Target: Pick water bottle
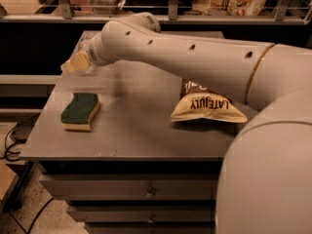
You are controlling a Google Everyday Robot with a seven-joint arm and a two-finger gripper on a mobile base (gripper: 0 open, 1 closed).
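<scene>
Nearest you, the drawers (146, 194) sit under the front edge of the tabletop (131, 135) and play no part in this step. On the left of the tabletop lies the green sponge (80, 111). On the right lies 1 chip bag (207, 108), partly hidden under the arm (195, 57). Both are well apart from your work area, so leave them alone and don't let the forearm sag onto the bag.

Farther back, the gripper (75, 62) hangs over the far left corner of the tabletop, pointing left and slightly down. From this view you cannot tell whether it is spread or pressed together, or whether it touches anything. The water bottle (82, 48) shows only as a sliver of clear crinkled plastic just behind the gripper at that same corner, mostly hidden by the wrist.

My read is that you are on the approach, with the grasp not yet made. The bottle looks light and sits near the edge, so a sideways nudge could roll it off. Line the gripper up so it straddles the bottle's body, not its neck. Close gently, because thin plastic will buckle before it holds. Then lift straight up, clear of the rail (63, 18) beyond the corner.
</scene>
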